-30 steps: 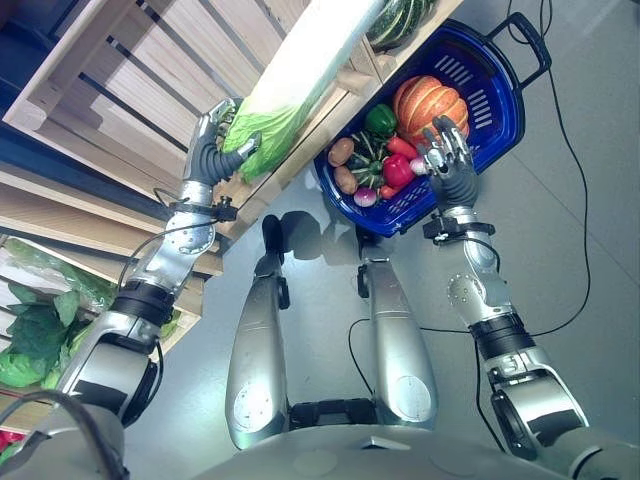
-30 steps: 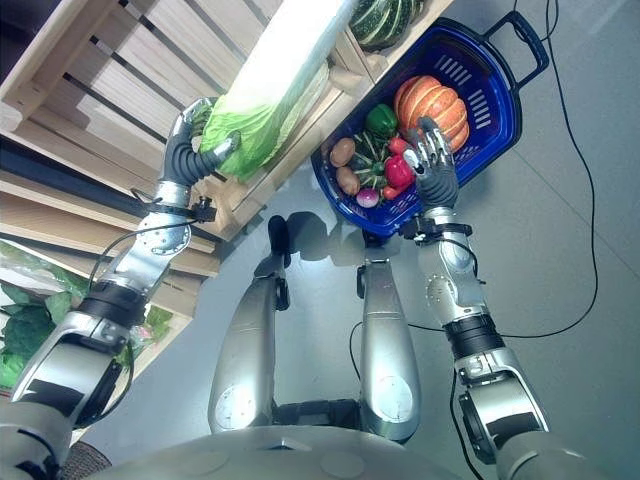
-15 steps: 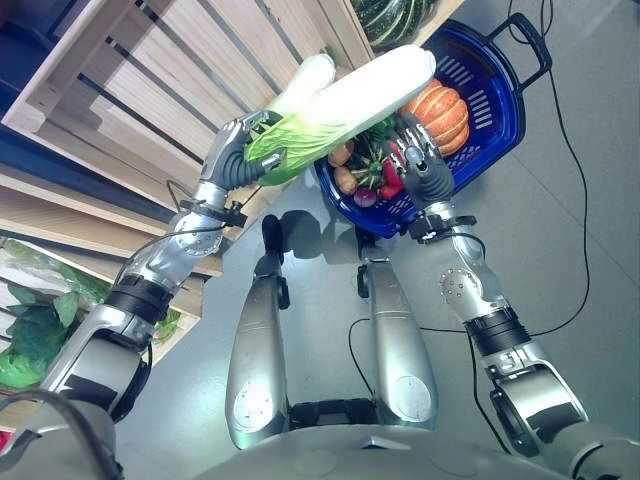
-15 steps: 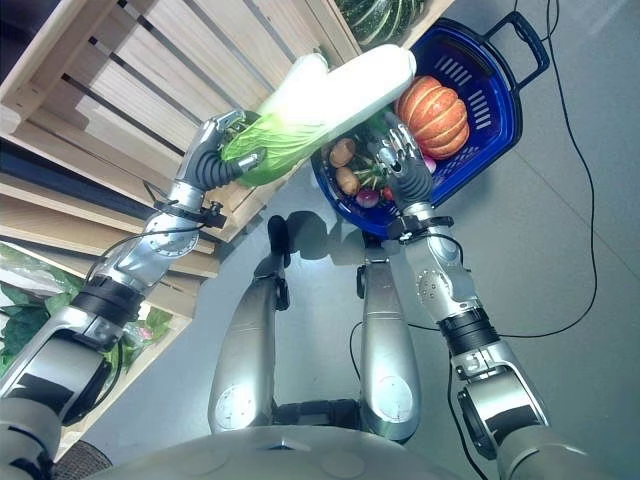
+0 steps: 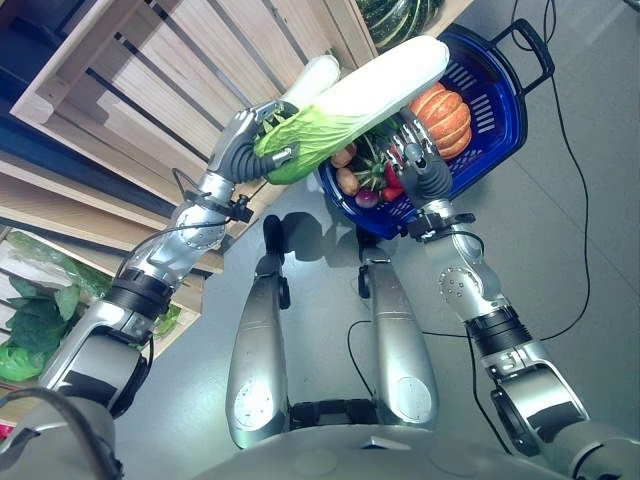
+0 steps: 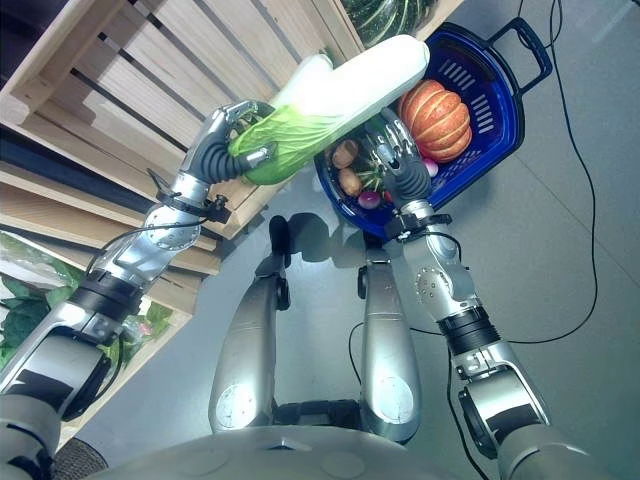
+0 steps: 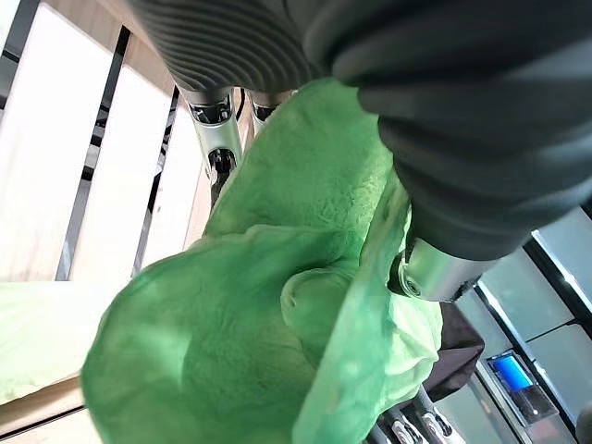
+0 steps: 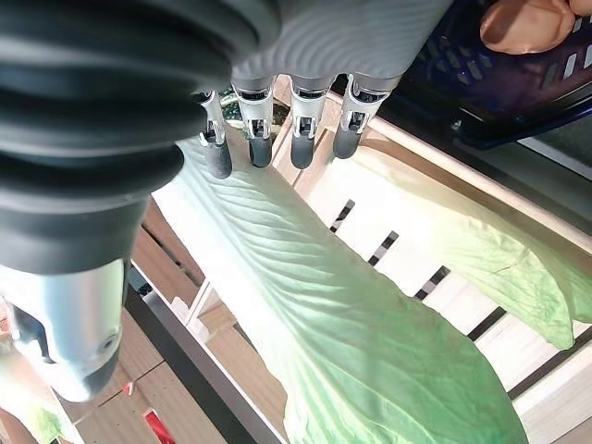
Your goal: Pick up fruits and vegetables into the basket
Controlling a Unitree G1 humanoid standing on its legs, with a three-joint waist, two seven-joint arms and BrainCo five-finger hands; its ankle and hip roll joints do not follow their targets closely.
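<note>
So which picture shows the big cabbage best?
The left eye view: the whole cabbage shows there, leafy end in the left robot hand, white end over the basket. The left wrist view shows just its green leaves close up.

Basket (image 5: 500, 110) contents partly hidden behind cabbage (image 5: 360, 95), striped squash (image 5: 395, 15) cut off (top edge)

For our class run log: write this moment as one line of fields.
left hand: shut on cabbage | cabbage: held above blue basket | right hand: open, beneath cabbage | basket: pumpkin, peppers inside
</note>
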